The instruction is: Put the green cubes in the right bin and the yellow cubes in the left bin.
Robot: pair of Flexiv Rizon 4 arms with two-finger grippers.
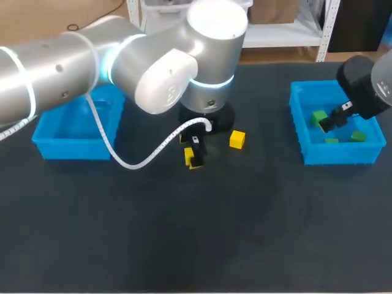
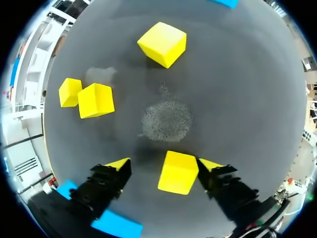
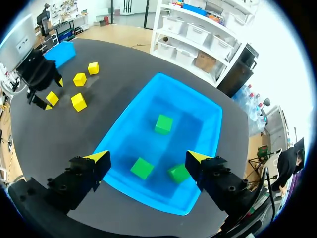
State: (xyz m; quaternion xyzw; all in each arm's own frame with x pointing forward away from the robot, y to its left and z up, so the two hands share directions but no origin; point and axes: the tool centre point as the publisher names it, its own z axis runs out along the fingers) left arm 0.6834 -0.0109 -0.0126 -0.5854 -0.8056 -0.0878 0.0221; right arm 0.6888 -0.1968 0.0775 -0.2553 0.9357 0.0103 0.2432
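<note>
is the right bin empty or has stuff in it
Not empty: the right bin holds three green cubes, all lying apart on its floor.

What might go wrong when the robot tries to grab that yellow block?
The yellow block sits off-centre between the left gripper's open fingers, nearer one of them, so closing might shove or twist it out. Two other yellow blocks lie close together, so grabbing one later may knock the other.

Matt dark cloth table (image 1: 275, 233), glossy blue plastic bin (image 3: 148, 124)
</note>
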